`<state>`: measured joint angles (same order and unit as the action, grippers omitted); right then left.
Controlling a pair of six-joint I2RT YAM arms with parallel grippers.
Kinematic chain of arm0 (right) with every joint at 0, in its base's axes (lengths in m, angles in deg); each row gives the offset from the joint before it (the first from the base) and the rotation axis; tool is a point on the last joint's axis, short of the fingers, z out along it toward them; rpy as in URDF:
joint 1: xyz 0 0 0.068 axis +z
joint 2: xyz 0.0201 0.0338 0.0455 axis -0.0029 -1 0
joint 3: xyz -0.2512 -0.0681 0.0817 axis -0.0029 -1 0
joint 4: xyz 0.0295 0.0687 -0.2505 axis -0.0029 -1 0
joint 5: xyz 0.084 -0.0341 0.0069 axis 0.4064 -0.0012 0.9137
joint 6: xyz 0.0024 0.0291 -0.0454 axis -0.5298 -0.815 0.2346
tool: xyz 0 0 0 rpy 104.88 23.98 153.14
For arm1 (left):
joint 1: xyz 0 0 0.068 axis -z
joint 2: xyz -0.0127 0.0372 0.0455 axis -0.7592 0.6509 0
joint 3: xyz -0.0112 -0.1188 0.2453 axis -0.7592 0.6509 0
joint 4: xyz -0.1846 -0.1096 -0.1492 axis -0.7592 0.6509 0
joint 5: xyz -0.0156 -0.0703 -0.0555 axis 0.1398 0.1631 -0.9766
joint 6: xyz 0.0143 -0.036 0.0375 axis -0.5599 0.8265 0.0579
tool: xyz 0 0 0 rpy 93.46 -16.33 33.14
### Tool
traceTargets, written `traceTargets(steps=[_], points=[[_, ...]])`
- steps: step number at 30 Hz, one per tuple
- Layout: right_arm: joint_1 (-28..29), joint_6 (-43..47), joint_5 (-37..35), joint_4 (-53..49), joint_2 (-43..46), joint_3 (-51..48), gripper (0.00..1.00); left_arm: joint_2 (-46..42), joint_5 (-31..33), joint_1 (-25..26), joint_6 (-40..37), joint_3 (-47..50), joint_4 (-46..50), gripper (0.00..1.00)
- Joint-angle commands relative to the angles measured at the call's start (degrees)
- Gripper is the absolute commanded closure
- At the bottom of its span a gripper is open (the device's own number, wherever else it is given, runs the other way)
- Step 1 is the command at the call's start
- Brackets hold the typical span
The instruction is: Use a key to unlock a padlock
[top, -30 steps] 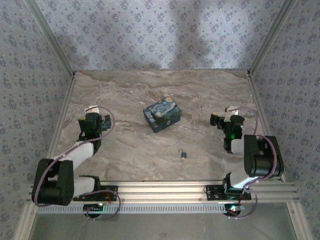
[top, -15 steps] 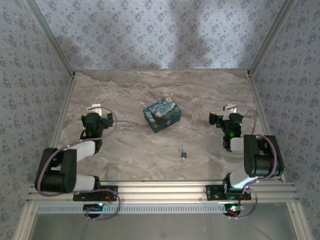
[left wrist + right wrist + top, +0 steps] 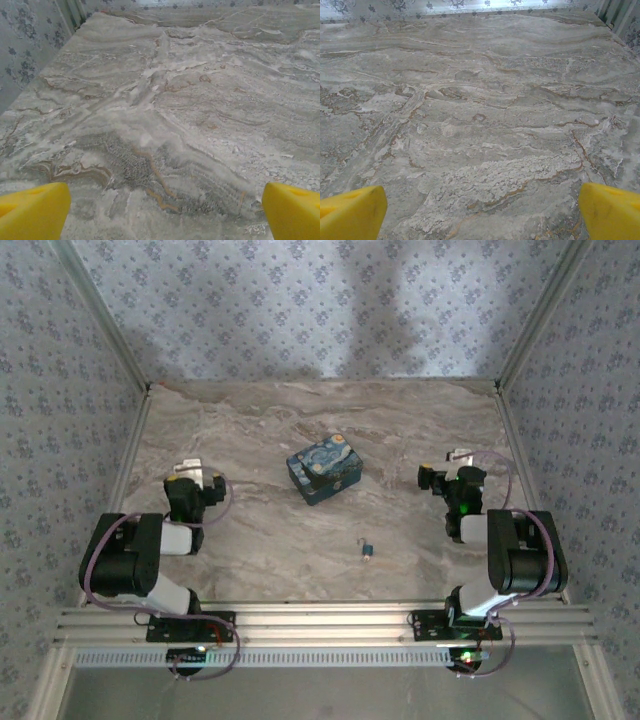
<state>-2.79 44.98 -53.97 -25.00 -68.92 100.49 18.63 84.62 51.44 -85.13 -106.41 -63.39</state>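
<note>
Between floral-papered walls point(image 3: 300, 310), a padlock point(image 3: 367, 550) lies on marble point(image 3: 250, 430).

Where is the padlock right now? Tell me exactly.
In the top external view the padlock lies on the marble table, slightly right of centre toward the near edge, apart from and nearer than the painted box.

Overhead camera is looking down from behind the table's point(image 3: 280, 540) near edge; wrist cameras are facing its far edge, low over the same marble.
</note>
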Motion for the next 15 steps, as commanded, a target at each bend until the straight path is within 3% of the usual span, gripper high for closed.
traceTargets(steps=[1,2,15], points=[[0.37,1.12,-1.23,-0.75,-0.41,0.54,0.0,0.73,-4.97,-2.04,0.64,-6.22,6.7,0.02],[0.41,1.11,-1.29,-0.75,-0.34,0.47,0.0,0.8,-7.9,-3.77,1.67,-6.26,6.5,0.02],[1.33,1.79,-2.6,-0.92,-0.41,0.63,0.0,0.78,-7.51,-3.45,1.26,-6.36,6.8,0.02]])
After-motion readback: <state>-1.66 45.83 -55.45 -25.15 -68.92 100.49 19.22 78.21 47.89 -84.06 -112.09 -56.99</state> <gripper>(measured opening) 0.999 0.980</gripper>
